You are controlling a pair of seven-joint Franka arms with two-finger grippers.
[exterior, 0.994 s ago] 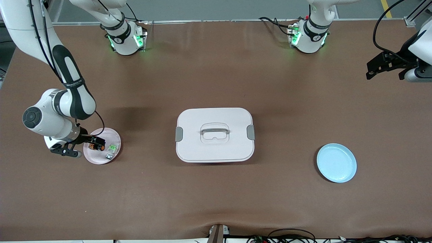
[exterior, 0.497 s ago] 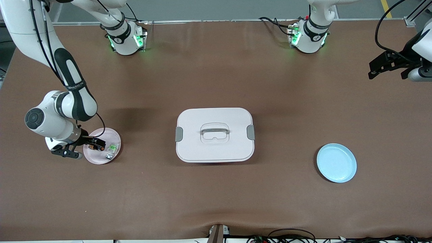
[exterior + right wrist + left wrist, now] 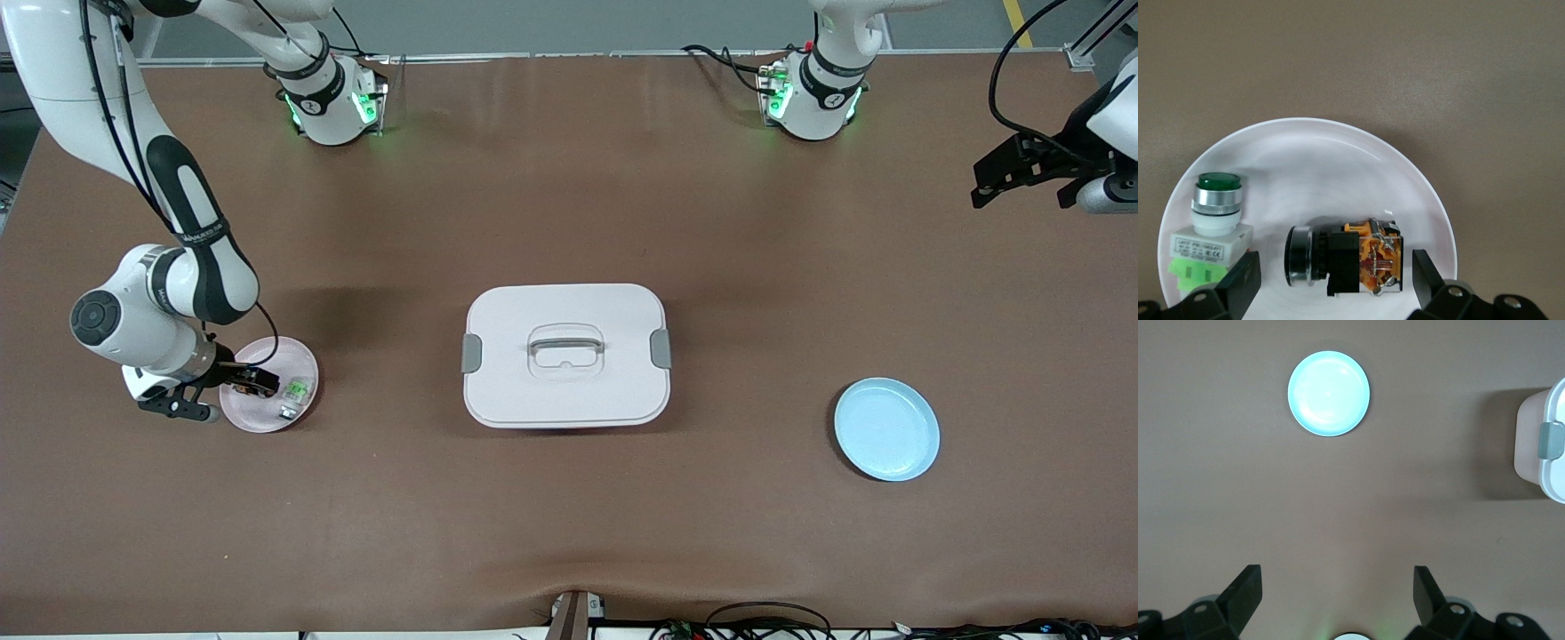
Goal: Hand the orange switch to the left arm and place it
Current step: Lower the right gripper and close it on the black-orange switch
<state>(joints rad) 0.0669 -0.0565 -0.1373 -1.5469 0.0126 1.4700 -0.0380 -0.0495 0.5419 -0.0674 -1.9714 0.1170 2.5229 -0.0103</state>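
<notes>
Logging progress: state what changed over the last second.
The right end effector eased lower over the pink plate, open around the switch, not gripping. The left end effector, open, stayed still. Box, blue plate and green component stayed put.

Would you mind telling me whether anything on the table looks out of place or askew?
Only slightly: on the pink plate, the orange switch lies on its side, as does the green switch beside it. The white box sits square with its lid on.
</notes>
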